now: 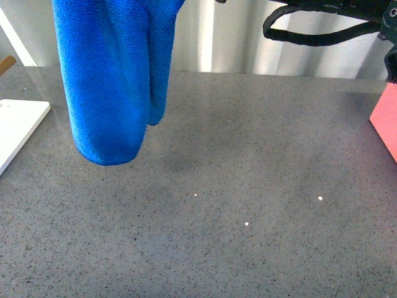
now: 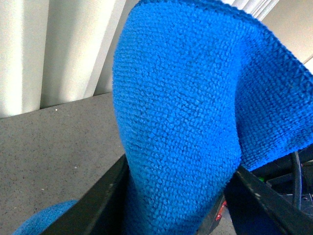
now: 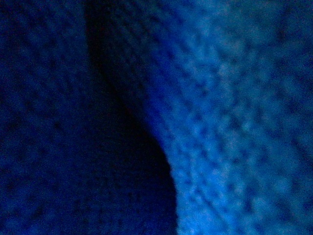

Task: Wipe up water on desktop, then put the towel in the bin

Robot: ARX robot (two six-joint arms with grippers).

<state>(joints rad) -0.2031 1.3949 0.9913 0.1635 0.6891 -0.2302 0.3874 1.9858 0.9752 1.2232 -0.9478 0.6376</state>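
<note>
Blue fuzzy towel point(image 1: 108, 81) hangs in long folds, clamped by right gripper point(image 2: 176, 208).

Front view overlooks desktop point(image 1: 248, 186); wrist views hug towel point(image 2: 181, 122).

One towel point(image 1: 108, 81), one desktop point(image 1: 248, 186), one white board point(image 1: 18, 121).

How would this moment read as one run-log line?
towel: hanging above desktop | left gripper: opening at towel | right gripper: hidden, its wrist view shows only blue cloth
</note>
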